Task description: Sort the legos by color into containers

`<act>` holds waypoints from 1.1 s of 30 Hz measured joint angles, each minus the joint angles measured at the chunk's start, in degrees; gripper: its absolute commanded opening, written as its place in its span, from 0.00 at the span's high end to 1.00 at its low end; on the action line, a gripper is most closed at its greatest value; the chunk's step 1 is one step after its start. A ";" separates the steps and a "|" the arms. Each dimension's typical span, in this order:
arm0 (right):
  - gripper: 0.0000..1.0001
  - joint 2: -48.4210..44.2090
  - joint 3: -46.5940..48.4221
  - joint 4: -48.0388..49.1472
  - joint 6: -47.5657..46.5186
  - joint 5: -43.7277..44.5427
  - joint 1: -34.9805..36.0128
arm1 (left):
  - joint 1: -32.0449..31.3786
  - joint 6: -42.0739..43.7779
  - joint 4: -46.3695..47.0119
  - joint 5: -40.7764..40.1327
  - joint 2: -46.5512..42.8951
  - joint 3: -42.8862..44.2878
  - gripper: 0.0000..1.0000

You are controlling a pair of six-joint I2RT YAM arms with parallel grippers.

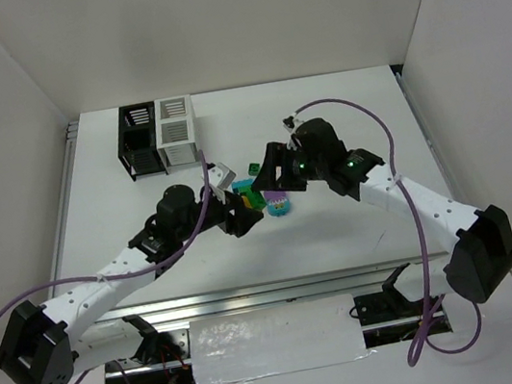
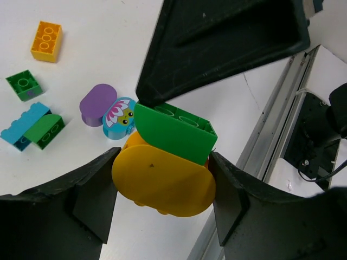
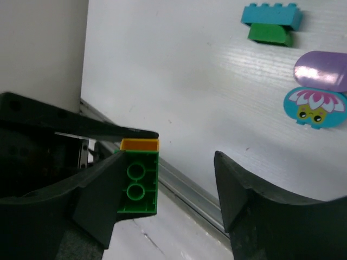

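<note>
In the left wrist view my left gripper (image 2: pixel 161 169) is shut on a yellow rounded lego (image 2: pixel 162 181) that has a green lego (image 2: pixel 173 130) stuck to it. One finger of the right gripper presses against that green lego from above. In the right wrist view the green lego (image 3: pixel 138 181) lies against the left finger of my right gripper (image 3: pixel 171 162), with the yellow one (image 3: pixel 139 144) behind it. The other finger stands well apart, so the jaws are open. The black container (image 1: pixel 140 139) and white container (image 1: pixel 175 130) stand joined at the back left.
Loose legos lie on the table: an orange brick (image 2: pixel 46 40), a small green one (image 2: pixel 24 85), a teal one (image 2: pixel 24 124) beside a green rounded one (image 2: pixel 44 130), a purple one (image 2: pixel 97 104) and a flower-face piece (image 2: pixel 119 117). A metal rail (image 3: pixel 200 197) runs along the near table edge.
</note>
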 measured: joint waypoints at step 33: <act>0.30 -10.58 -12.68 12.22 6.12 -2.51 1.86 | -0.22 2.99 2.36 3.72 -0.66 -1.53 1.00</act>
